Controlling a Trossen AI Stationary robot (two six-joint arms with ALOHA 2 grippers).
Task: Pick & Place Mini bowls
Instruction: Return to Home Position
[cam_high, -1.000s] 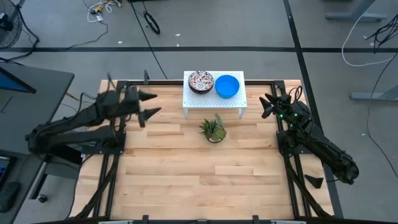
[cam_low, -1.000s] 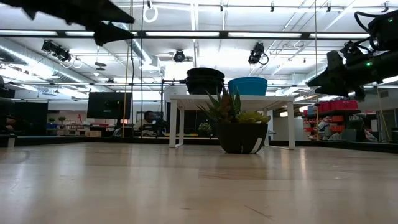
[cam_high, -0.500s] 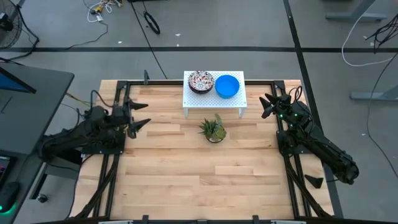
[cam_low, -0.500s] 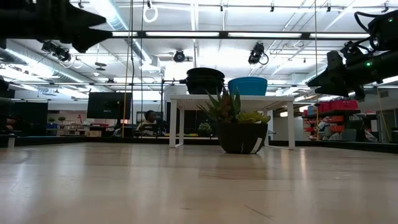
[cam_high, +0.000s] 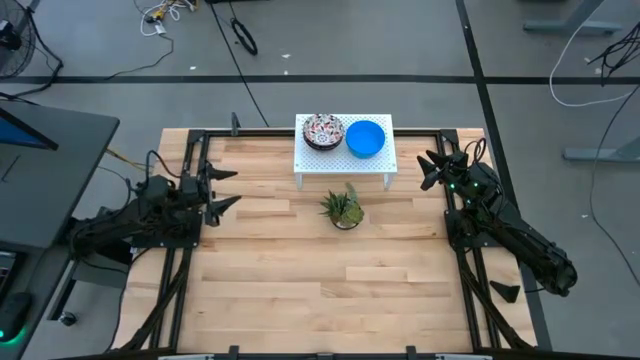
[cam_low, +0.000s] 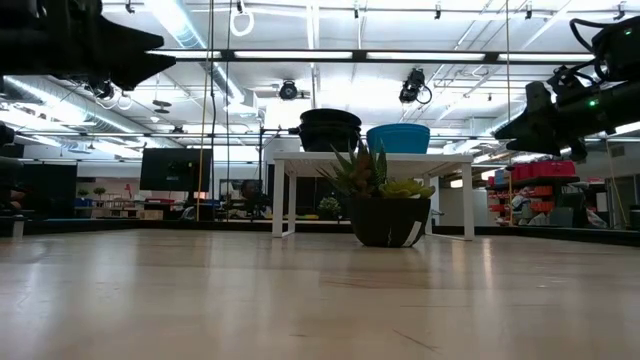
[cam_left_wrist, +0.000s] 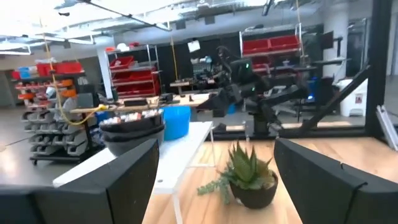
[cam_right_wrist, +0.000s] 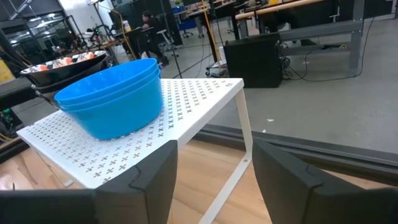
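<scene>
A stack of blue mini bowls (cam_high: 366, 138) (cam_right_wrist: 112, 99) and a stack of red-patterned mini bowls (cam_high: 323, 131) (cam_left_wrist: 132, 127) stand side by side on a white perforated stand (cam_high: 344, 158) at the table's far middle. My left gripper (cam_high: 232, 187) (cam_left_wrist: 214, 186) hovers open at the table's left side and points toward the stand. My right gripper (cam_high: 424, 171) (cam_right_wrist: 214, 180) hovers open at the right side, just right of the stand, facing the blue stack. Neither gripper has anything between its fingers.
A small potted green plant (cam_high: 343, 209) (cam_low: 385, 205) sits on the table just in front of the stand. Black frame rails run along the table's left and right edges. The bare wooden top (cam_high: 320, 280) stretches across the near half.
My left gripper has come down and drawn back toward the table's left edge, staying open. The bowls, the stand and the plant have stayed where they were.
</scene>
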